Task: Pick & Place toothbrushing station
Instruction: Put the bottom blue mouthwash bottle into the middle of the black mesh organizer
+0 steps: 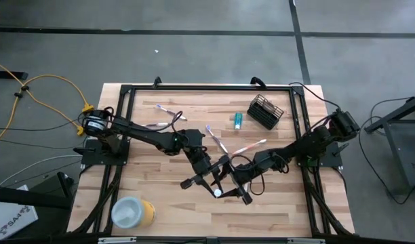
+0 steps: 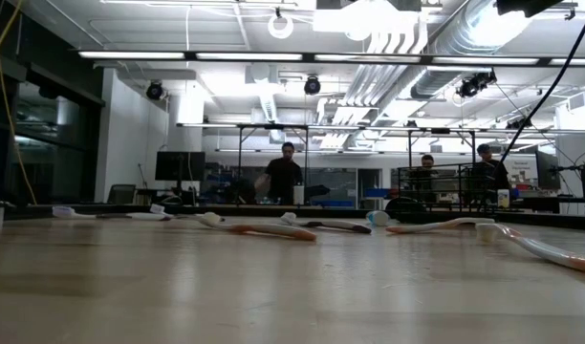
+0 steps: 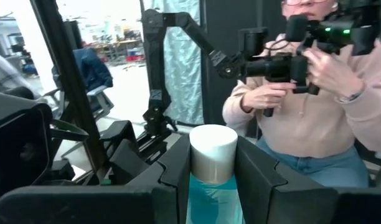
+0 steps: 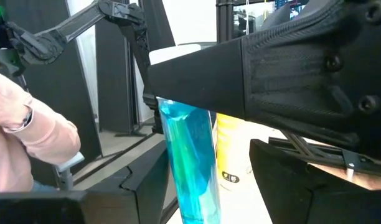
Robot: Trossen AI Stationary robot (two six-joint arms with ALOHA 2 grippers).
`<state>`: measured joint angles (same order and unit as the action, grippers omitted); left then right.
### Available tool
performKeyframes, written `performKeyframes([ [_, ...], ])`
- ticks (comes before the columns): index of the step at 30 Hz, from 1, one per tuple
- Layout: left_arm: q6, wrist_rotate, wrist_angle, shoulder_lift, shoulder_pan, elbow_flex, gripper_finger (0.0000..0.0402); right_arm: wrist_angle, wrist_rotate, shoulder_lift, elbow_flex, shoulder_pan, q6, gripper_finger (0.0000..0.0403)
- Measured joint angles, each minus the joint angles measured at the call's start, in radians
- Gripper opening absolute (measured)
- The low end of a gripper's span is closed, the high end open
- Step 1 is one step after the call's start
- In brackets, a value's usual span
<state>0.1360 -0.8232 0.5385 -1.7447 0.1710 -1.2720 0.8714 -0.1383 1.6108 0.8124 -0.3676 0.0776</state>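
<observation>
A blue tube (image 3: 212, 202) with a white cap (image 3: 212, 152) stands upright in the air over the middle of the table, with my left gripper (image 3: 212, 163) shut on it. My right gripper (image 4: 209, 183) faces it from the right, open; its fingers stand either side of the tube's lower part (image 4: 189, 174), and I see no touch. The black mesh holder (image 1: 265, 111) stands at the far right, a second blue tube (image 1: 239, 120) beside it. Several toothbrushes (image 1: 218, 139) lie flat on the table. My left gripper pinches the tube by its white cap (image 3: 210, 186) between its two fingers (image 3: 177, 171). The fingers are level, come from the table's far left and lie across the tube. The tube stands cap up, lifted clear of the table, its lower end hanging below the fingers.
A yellow cylinder with a white top (image 1: 133, 213) lies at the near left. A black frame (image 1: 207, 88) runs around the tabletop. Toothbrushes (image 2: 273, 230) lie across the table's middle and far part. A person in a pink top (image 3: 315, 118) is at the table's near side.
</observation>
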Motion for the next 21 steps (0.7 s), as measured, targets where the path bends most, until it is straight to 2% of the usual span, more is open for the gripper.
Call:
performKeyframes([
  [6, -0.006, 0.040, 0.000, 0.000, 0.011, 0.000, 0.0086, -0.006, -0.003, 0.000, 0.000, 0.000, -0.002, 0.0211],
  [15, -0.017, 0.042, 0.001, 0.000, 0.010, 0.000, 0.0086, -0.008, -0.014, 0.000, 0.000, 0.001, 0.004, 0.0208],
  [21, -0.016, 0.040, 0.001, 0.000, 0.010, 0.000, 0.0086, -0.010, -0.032, 0.000, 0.000, 0.001, 0.004, 0.0154],
])
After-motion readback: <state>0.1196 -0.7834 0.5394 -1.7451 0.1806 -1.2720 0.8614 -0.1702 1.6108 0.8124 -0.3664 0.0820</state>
